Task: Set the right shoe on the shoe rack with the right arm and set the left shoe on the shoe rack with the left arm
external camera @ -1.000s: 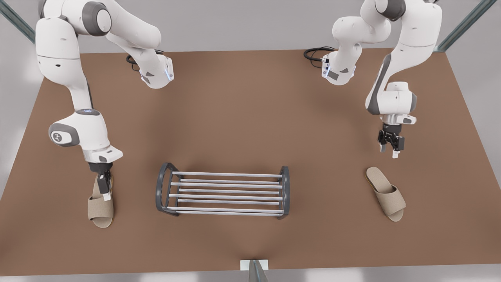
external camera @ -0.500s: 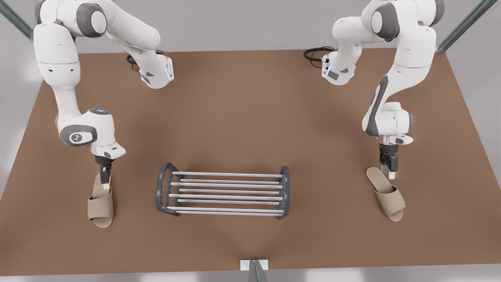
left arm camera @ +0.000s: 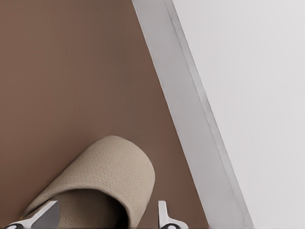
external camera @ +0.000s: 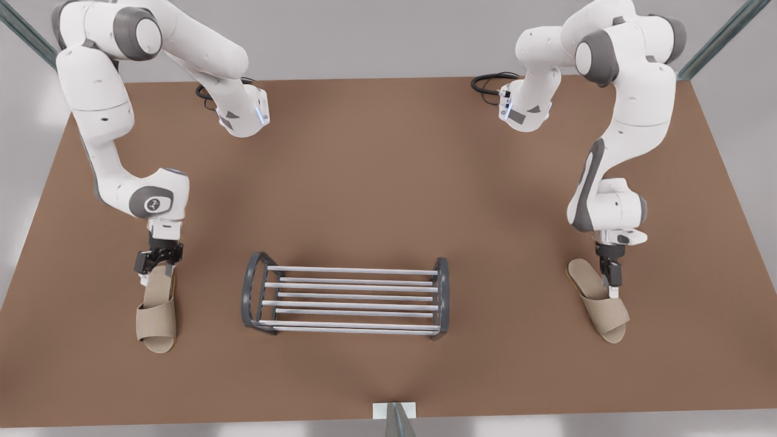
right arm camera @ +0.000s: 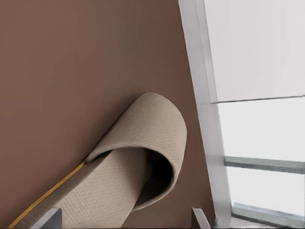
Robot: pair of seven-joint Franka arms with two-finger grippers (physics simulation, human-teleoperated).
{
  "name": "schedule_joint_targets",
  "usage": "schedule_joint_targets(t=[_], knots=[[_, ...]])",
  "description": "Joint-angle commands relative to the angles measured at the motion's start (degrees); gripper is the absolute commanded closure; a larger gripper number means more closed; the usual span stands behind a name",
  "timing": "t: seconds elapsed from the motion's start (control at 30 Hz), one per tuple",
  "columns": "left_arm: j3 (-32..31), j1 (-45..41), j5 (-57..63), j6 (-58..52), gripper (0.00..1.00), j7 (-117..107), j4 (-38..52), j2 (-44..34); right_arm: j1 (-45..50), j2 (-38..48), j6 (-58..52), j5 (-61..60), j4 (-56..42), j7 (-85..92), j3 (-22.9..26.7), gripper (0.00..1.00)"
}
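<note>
Caught mid-grasp, with neither slipper lifted yet. Found the right pincer (external camera: pixel 158 271) at about eight o'clock on the bench (external camera: pixel 388 182) in the front view, set low over the heel end of the right slipper (external camera: pixel 156 318). Saw it released in the right wrist view, with fingers (right arm camera: pixel 47 219) spread to either side of the sole and not yet pressing it. Found the shoe rack (external camera: pixel 352 286) at six o'clock, bare of shoes and well apart from both slippers. Found the left slipper (external camera: pixel 610 315) at about four o'clock, lying flat and angled, with the left pincer (external camera: pixel 612 288) down over its heel half. Saw that one released too, with fingers (left arm camera: pixel 164 217) straddling the slipper in the left wrist view. Judged the next move to be clenching on each sole, lifting clear, then carrying each slipper inward to the rack bars.
</note>
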State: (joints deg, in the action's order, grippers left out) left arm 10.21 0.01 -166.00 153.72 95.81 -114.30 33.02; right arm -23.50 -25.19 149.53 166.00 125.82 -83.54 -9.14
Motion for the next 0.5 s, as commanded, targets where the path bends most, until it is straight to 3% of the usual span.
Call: schedule_joint_targets(t=[0.0,0.17,0.27,0.47], knots=[[-0.8,0.1,-6.9,0.4,0.0,1.7,0.1,0.2,-0.1,-0.7,-14.1,38.4,0.1,-62.8,0.7,0.0],[-1.9,0.4,-8.9,0.4,0.0,-0.6,1.2,0.8,2.6,-2.4,-17.7,44.8,-1.5,-58.3,3.3,0.0],[-1.9,2.1,-8.7,1.7,0.0,-0.7,3.6,1.1,8.6,-2.5,-17.7,45.8,-2.7,-55.2,8.1,0.0],[-2.5,3.0,-8.5,3.5,0.0,-15.6,7.1,3.4,9.3,-5.7,-17.0,45.5,-3.3,-38.7,8.5,0.0]])
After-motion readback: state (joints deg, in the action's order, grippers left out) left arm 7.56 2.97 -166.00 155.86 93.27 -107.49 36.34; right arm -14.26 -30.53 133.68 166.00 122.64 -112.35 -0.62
